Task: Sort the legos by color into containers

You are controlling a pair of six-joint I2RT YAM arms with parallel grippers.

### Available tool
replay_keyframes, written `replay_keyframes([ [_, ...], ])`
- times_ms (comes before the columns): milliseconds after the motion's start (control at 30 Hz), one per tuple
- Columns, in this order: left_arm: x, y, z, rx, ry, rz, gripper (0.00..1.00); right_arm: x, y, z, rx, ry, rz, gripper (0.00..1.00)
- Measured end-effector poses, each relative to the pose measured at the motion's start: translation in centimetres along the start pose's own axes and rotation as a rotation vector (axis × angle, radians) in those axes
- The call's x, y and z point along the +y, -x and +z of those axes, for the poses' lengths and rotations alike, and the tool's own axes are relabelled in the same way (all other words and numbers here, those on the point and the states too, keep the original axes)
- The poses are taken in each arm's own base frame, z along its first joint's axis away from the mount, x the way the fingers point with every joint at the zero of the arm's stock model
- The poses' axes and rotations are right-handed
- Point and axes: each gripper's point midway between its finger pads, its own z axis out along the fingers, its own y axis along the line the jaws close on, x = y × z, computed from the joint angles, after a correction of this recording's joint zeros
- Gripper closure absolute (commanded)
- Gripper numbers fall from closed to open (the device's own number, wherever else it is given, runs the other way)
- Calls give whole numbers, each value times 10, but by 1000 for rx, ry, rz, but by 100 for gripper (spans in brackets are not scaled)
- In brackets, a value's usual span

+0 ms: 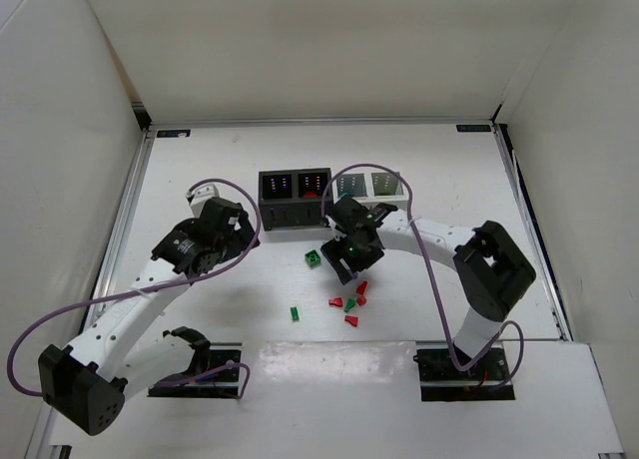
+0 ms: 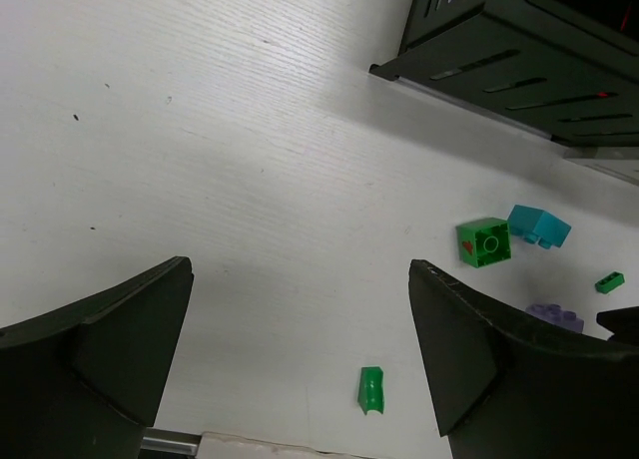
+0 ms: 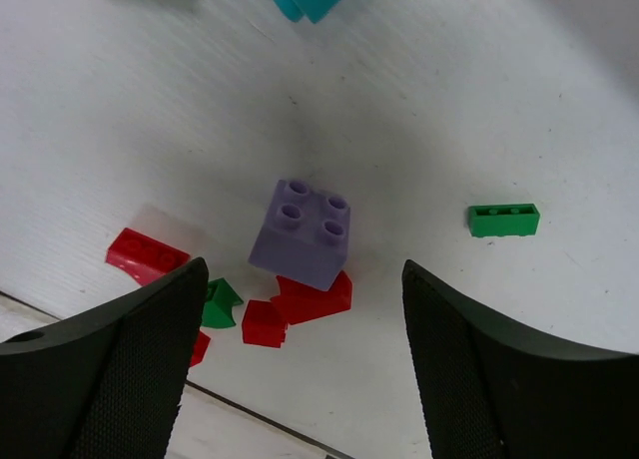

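The bins stand in a row at the back: two black (image 1: 295, 196) and two white (image 1: 369, 187). The black bins (image 2: 519, 50) also show in the left wrist view. My right gripper (image 1: 347, 262) is open and hovers over a purple brick (image 3: 305, 234), which lies between the jaws without touching them. Red bricks (image 3: 312, 297) and a small green piece (image 3: 222, 301) lie against or beside it. My left gripper (image 1: 240, 226) is open and empty, left of the bins. A green cube (image 2: 484, 242), a teal brick (image 2: 539, 226) and a small green brick (image 2: 370, 389) lie on the table.
Red and green bricks (image 1: 350, 304) lie scattered in front of my right gripper. A lone green brick (image 1: 295, 313) lies to their left. Something red (image 1: 312, 193) sits in the second black bin. White walls close the table on three sides.
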Motion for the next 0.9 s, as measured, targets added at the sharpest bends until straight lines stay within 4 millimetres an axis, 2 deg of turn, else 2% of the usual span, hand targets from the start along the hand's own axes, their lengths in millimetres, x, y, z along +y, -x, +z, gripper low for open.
replay_keyframes([
  [200, 0, 0, 0, -3, 3, -9, 0, -7, -5, 10, 24, -11, 16, 24],
  [300, -1, 0, 0, -3, 3, -12, 0, -4, -4, 14, 24, -2, 8, 27],
  [533, 2, 1, 0, -11, 16, -19, 0, -1, -8, 21, 47, 3, -5, 47],
  [567, 2, 1, 0, -12, 18, -19, 0, -1, -8, 22, 47, 3, -6, 55],
  [600, 2, 1, 0, -12, 19, -19, 0, -1, -8, 22, 47, 4, -9, 58],
  [633, 3, 1, 0, -11, 21, -19, 0, 0, -7, 22, 46, 5, -7, 69],
  [700, 3, 0, 0, -10, 23, -18, 0, 0, -7, 22, 45, 7, -5, 78],
  [900, 4, 1, 0, -12, 25, -17, 0, 4, -5, 18, 45, 11, -19, 80],
])
